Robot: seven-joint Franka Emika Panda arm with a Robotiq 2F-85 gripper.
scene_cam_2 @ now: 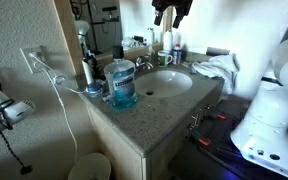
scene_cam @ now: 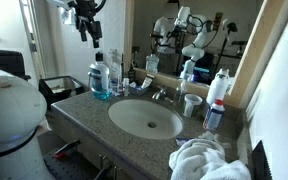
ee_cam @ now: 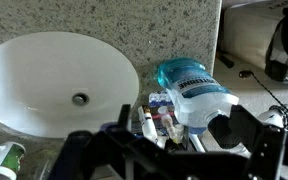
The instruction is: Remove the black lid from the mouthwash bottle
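Shows the pincer [scene_cam: 85,32] high at the upper left in an exterior view, well above the worktop [scene_cam: 79,112], spread open and gripping nothing. Finds the mouthwash bottle [scene_cam: 101,85] upright left of centre, near the sink [scene_cam: 129,115], with the black lid [scene_cam_2: 121,62] on its neck. Looks down on the mouthwash bottle at centre right of the wrist view, probably to line up above it. Needs next a descent and a firm pinch on the narrow lid; risks tipping the bottle while twisting.
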